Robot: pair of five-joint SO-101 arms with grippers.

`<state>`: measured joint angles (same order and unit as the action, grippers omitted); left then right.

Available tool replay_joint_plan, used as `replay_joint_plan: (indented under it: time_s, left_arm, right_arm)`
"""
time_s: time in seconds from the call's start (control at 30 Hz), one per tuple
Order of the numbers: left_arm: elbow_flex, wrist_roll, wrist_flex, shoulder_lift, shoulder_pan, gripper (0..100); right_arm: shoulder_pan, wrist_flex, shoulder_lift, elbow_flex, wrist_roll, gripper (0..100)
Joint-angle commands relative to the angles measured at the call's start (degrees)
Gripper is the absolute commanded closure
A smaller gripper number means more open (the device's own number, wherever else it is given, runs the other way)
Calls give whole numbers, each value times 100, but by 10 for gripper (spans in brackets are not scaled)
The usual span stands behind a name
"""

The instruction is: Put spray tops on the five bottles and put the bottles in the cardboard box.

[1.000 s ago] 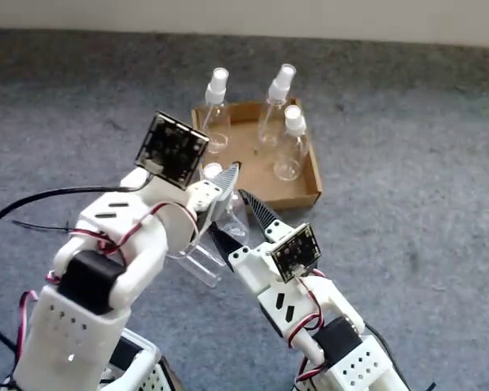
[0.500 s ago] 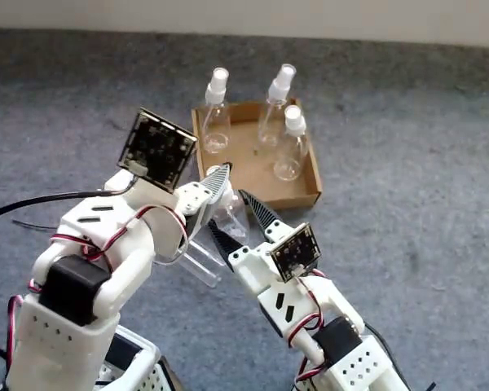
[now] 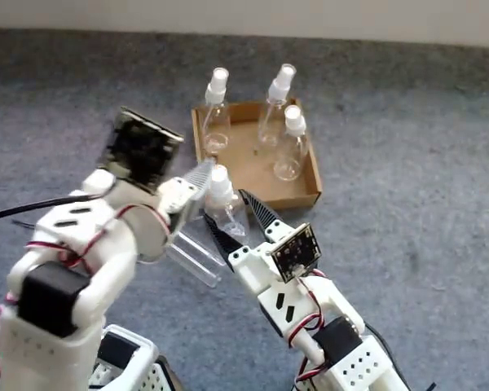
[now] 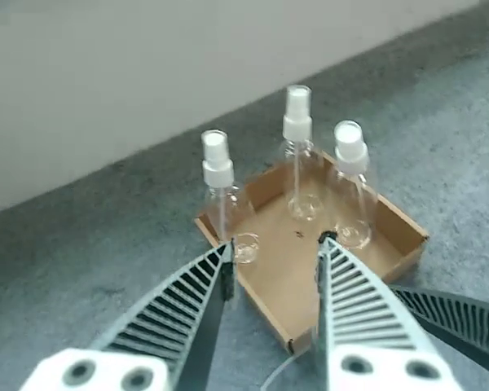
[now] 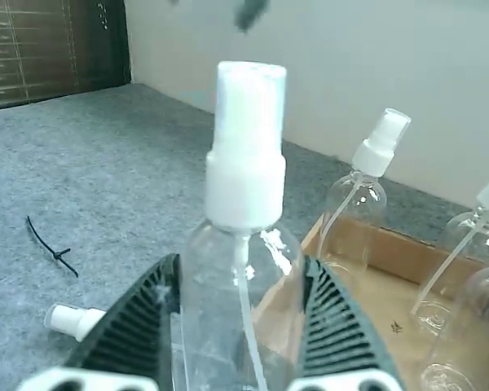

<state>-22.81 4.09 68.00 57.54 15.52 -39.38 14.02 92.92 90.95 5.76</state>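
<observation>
A clear bottle point(image 3: 226, 208) with a white spray top point(image 3: 220, 176) stands upright just in front of the cardboard box point(image 3: 314, 175). My right gripper point(image 3: 226, 213) is shut on its body, and the right wrist view has the bottle point(image 5: 240, 326) between the black fingers with its spray top point(image 5: 246, 155) above them. My left gripper point(image 3: 200, 173) hangs open just left of that top, holding nothing. In the left wrist view the left gripper point(image 4: 275, 243) points toward the box point(image 4: 407, 224). Three capped bottles point(image 3: 292, 142) stand in the box.
A clear bottle point(image 3: 191, 254) with a white spray top lies on the grey carpet under the left arm. A black zip tie point(image 5: 53, 246) lies on the carpet beside the right gripper. Open carpet surrounds the box on the right.
My left gripper has pulled back to the left, off the held bottle's spray top, which now stands uncovered. The right gripper and its bottle stay where they were.
</observation>
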Motion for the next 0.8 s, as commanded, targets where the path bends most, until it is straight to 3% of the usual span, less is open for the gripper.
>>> replay_joint_plan:
  time_s: [0.0,0.2,0.3,0.43,0.6,0.77]
  left_arm:
    - [708,44,316,75,-901,839]
    - [-822,9,211,75,-2185,838]
    - [-2229,-18,-677,75,-2888,835]
    - [-3635,-633,-2004,75,-3591,837]
    - [-4567,-668,-3086,66,-3679,838]
    - [-4901,-668,-3604,66,-3653,839]
  right_arm:
    - [-40,-22,92,-48,70,994]
    - [215,-171,101,13,62,994]
    - [462,-963,40,13,35,994]
    - [462,-1385,-347,-145,53,994]
    - [462,-2035,-1938,-1305,35,994]
    - [470,-3073,-4154,-2607,26,994]
